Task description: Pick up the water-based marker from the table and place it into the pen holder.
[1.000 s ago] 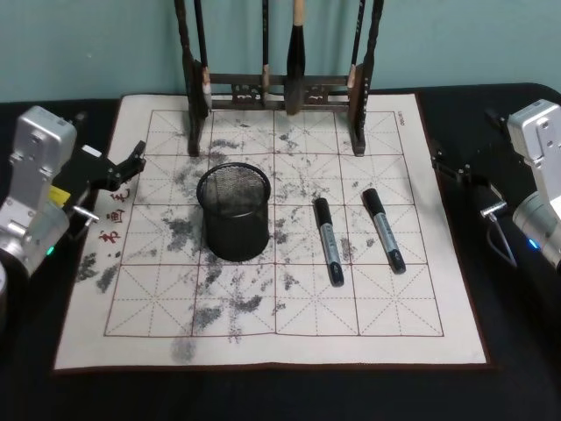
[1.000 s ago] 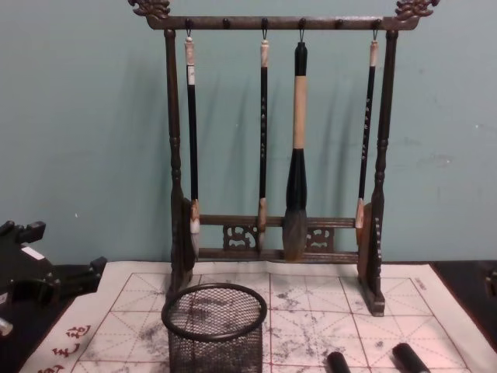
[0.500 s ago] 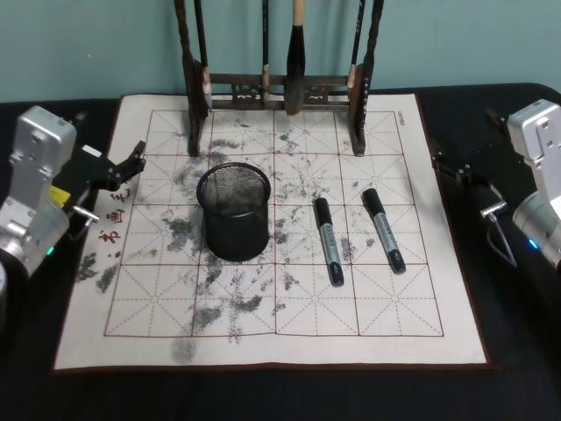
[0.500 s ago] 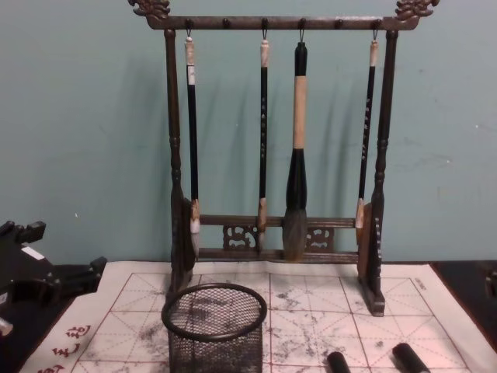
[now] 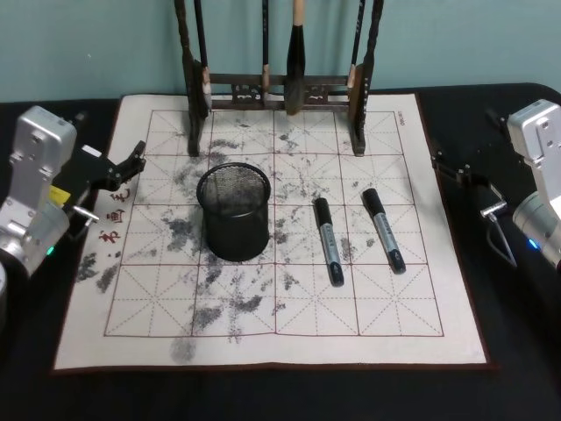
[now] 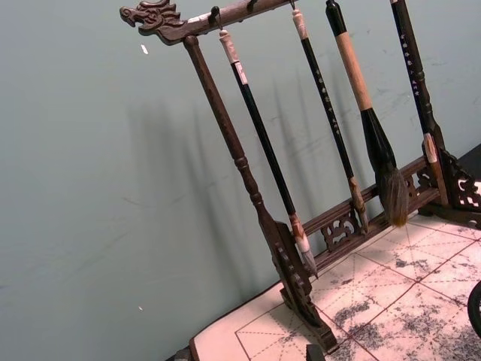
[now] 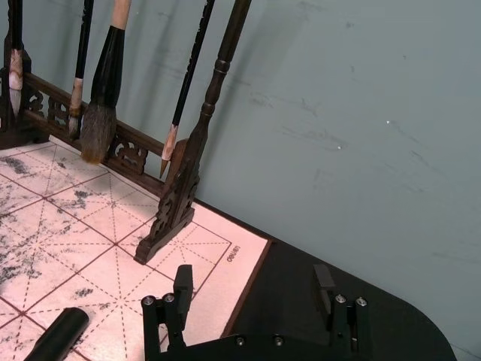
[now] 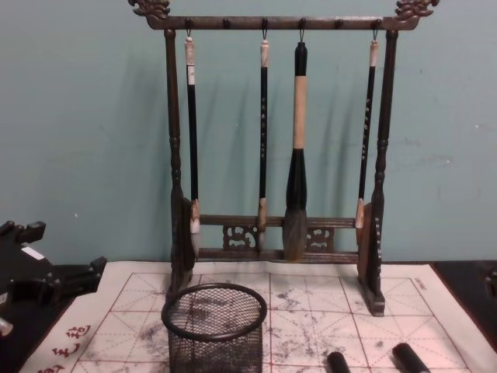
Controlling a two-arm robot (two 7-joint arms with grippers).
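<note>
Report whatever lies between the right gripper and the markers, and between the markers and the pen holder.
Nothing visible blocks the right gripper from the nearer marker. The second marker lies flat between it and the pen holder.

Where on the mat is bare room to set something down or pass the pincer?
Free: front rows of the mat, nearer than the pen holder, left marker and right marker; the strip between pen holder and left pincer at the mat's left edge. Crowded: the gap between markers, and the back by the brush rack. Right pincer sits off the right edge.
</note>
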